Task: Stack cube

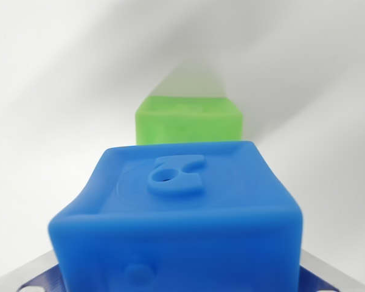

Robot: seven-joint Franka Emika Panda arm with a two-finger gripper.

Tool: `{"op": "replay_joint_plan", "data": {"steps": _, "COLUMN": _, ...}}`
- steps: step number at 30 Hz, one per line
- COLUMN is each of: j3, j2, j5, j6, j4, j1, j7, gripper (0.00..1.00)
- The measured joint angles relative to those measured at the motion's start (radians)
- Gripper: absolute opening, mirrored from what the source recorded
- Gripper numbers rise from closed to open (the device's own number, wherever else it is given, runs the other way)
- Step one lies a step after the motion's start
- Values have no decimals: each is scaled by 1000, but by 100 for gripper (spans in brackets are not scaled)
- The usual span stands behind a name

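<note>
A blue cube (182, 213) with a raised emblem on its top face fills the lower middle of the wrist view, very close to the camera and slightly tilted. Grey finger parts show at the bottom corners on either side of it, so my gripper (179, 277) looks shut on the blue cube; the fingertips are hidden behind it. Just beyond the blue cube stands a green cube (188, 121), partly covered by the blue one's far edge. I cannot tell whether the two cubes touch.
A plain white surface (55, 91) surrounds both cubes. A soft grey shadow (304, 103) runs across it behind the green cube.
</note>
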Motion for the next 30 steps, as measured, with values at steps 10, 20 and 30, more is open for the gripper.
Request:
{"op": "replay_joint_plan", "data": {"steps": 10, "j3": 1, "j2": 48, "j5": 2, "j6": 46, "j4": 2, "j1": 0, "j7": -1, "gripper": 0}}
{"op": "replay_joint_plan", "data": {"steps": 20, "j3": 2, "j2": 81, "j5": 4, "j6": 75, "j4": 6, "j1": -1, "j7": -3, "gripper": 0}}
{"op": "replay_joint_plan", "data": {"steps": 30, "j3": 3, "j2": 97, "j5": 5, "j6": 89, "j4": 9, "j1": -1, "j7": -4, "gripper": 0}}
